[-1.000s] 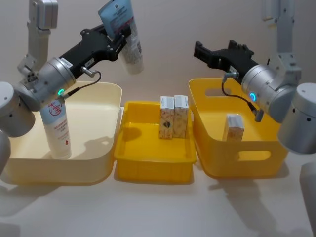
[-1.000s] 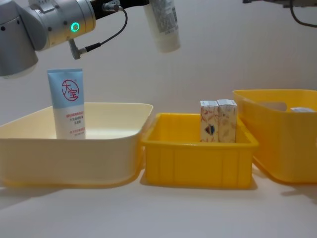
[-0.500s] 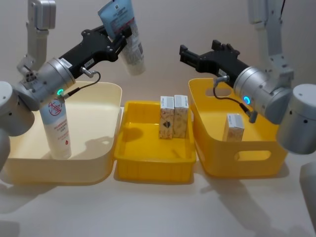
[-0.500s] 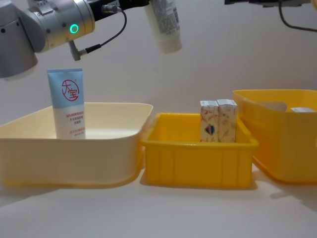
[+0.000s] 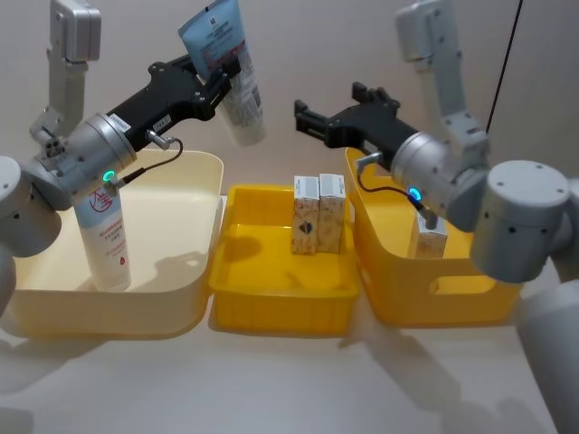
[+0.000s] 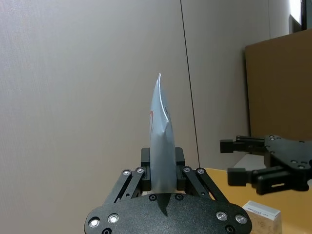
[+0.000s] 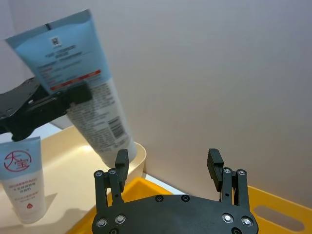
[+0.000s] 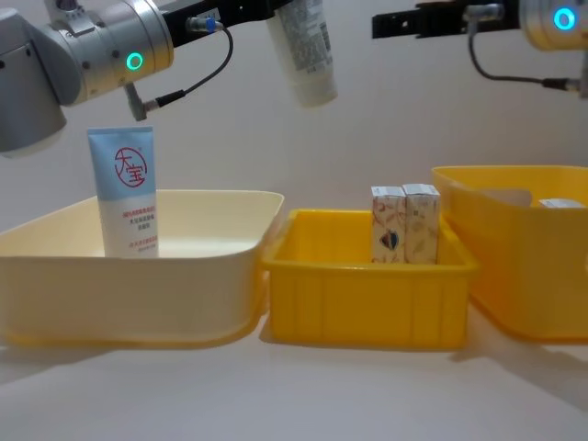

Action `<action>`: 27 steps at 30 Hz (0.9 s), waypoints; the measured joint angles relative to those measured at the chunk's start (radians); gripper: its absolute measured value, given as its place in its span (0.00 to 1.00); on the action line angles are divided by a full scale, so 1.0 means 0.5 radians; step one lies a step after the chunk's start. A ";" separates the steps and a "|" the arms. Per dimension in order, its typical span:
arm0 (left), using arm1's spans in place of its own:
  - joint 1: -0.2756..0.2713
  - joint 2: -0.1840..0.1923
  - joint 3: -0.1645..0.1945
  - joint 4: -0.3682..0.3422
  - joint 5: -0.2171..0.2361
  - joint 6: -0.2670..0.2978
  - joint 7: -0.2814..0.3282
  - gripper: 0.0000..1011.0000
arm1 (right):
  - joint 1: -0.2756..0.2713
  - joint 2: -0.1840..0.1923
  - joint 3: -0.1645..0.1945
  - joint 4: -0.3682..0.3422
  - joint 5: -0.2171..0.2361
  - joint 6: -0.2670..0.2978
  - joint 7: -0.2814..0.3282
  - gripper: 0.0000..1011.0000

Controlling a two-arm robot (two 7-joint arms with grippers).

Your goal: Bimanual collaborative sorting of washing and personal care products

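Left gripper (image 5: 223, 74): clamped on the held tube (image 5: 242, 108) across the upper body, just below the flat crimped end. The tube hangs tilted, cap down, high in the air over the place where the cream tub (image 5: 136, 312) meets the yellow tray (image 5: 280, 307).

Right gripper (image 5: 312, 122): fingers spread apart and empty, raised level with the tube and pointing at it, near but not touching.

Other stock: a standing tube (image 5: 104, 235) with a red circle logo is upright in the cream tub; two cartons (image 5: 317, 212) stand side by side, touching, in the yellow tray; a single carton (image 5: 430, 237) is in the yellow tub (image 5: 434, 298) on the right.

Handling assessment (judgement, not observation):
- The held tube looks light, with soft, glossy walls – likely to dent under a hard squeeze and to slide in a loose one.
- The crimp and the cap end are probably its stiffest parts.
- If it is to change hands, the free lower body just above the cap appears the best place to grip – clear of the left fingers (image 6: 141, 171).
- Moderate closing force is advised.
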 joint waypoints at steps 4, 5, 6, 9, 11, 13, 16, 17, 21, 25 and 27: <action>0.008 0.005 0.006 -0.012 -0.005 0.008 0.005 0.26 | 0.042 0.017 -0.075 0.070 -0.041 -0.060 0.034 0.99; 0.010 0.006 0.007 -0.014 -0.007 0.010 0.006 0.26 | 0.049 0.019 -0.089 0.082 -0.050 -0.074 0.043 0.99; 0.013 0.007 0.010 -0.019 -0.009 0.013 0.009 0.26 | 0.066 0.025 -0.117 0.112 -0.073 -0.108 0.060 0.99; 0.018 0.011 0.015 -0.028 -0.013 0.019 0.014 0.26 | 0.103 0.033 -0.173 0.169 -0.110 -0.159 0.083 0.99; 0.020 0.013 0.017 -0.033 -0.015 0.021 0.017 0.26 | 0.120 0.036 -0.200 0.199 -0.132 -0.184 0.094 0.99; 0.024 0.017 0.020 -0.039 -0.018 0.026 0.021 0.26 | 0.141 0.040 -0.231 0.229 -0.159 -0.208 0.103 0.99; 0.028 0.019 0.023 -0.045 -0.022 0.029 0.025 0.26 | 0.160 0.041 -0.260 0.257 -0.189 -0.226 0.109 0.99; 0.031 0.021 0.025 -0.048 -0.024 0.031 0.027 0.26 | 0.172 0.043 -0.275 0.273 -0.208 -0.233 0.109 0.99; 0.035 0.026 0.031 -0.057 -0.030 0.036 0.033 0.26 | 0.202 0.042 -0.318 0.313 -0.266 -0.242 0.102 0.99; 0.038 0.028 0.034 -0.061 -0.035 0.038 0.035 0.26 | 0.219 0.036 -0.342 0.340 -0.303 -0.241 0.084 0.99; 0.040 0.030 0.037 -0.063 -0.037 0.040 0.038 0.26 | 0.232 0.030 -0.355 0.355 -0.325 -0.236 0.075 0.99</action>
